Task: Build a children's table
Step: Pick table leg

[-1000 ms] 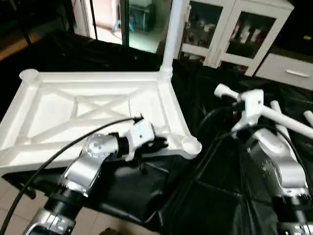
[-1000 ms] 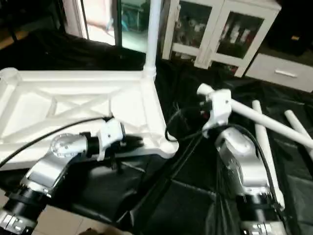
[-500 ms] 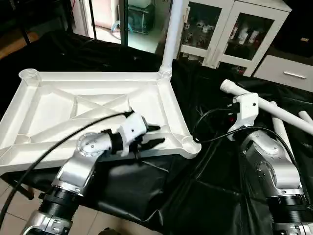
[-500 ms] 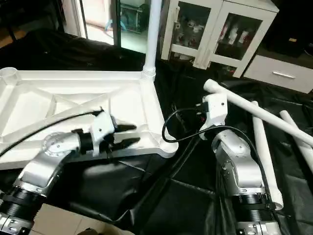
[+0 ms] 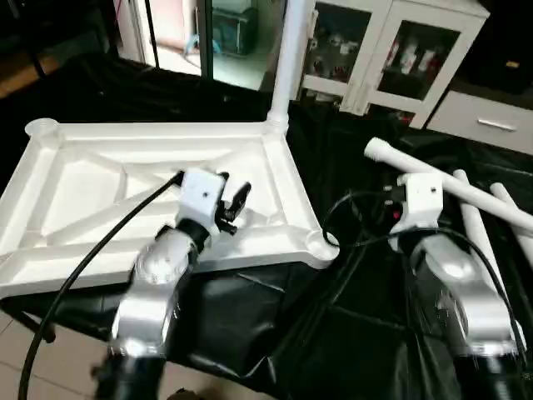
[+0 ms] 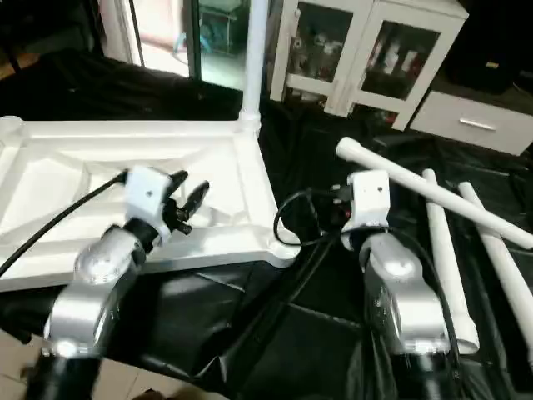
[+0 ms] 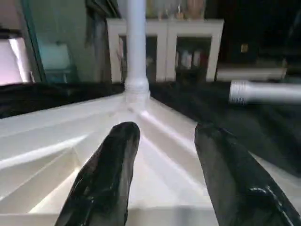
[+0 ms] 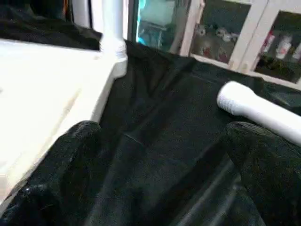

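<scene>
1. Lying upside down on the black-sheeted work table (image 5: pixel 350 333): the white square table top (image 5: pixel 100 179), X-ribbed underside facing up, raised rim all around; occupying the robot's left half of the scene, near edge overhanging the sheet's front.
2. Standing upright in the far right corner socket of the top: one fitted leg (image 5: pixel 287 58), running up out of view; seen again in the left wrist view as a white tube (image 7: pixel 136 42) rising from the corner.
3. Empty and open: the near right corner socket (image 5: pixel 321 244) and the far left corner socket (image 5: pixel 42 127).
4. Hovering above the top's inner right part, near the rim: the left gripper (image 7: pixel 162 181); black fingers (image 7: pixel 110 174) spread apart with nothing between them, pointing towards the fitted leg.
5. Raised over the black sheet just right of the near right socket: the right gripper (image 8: pixel 164 174); jaws wide apart, empty; one fingertip (image 8: pixel 263 165) near the ribbed end of a loose leg.
6. Lying loose on the sheet to the robot's right: three more white legs; the nearest (image 6: pixel 400 179) slanting across behind the right wrist, a second (image 6: pixel 445 258) running towards the robot, a third (image 6: pixel 500 258) further right.
7. Beyond the work table: white cabinets with glass doors (image 5: pixel 391 50).
</scene>
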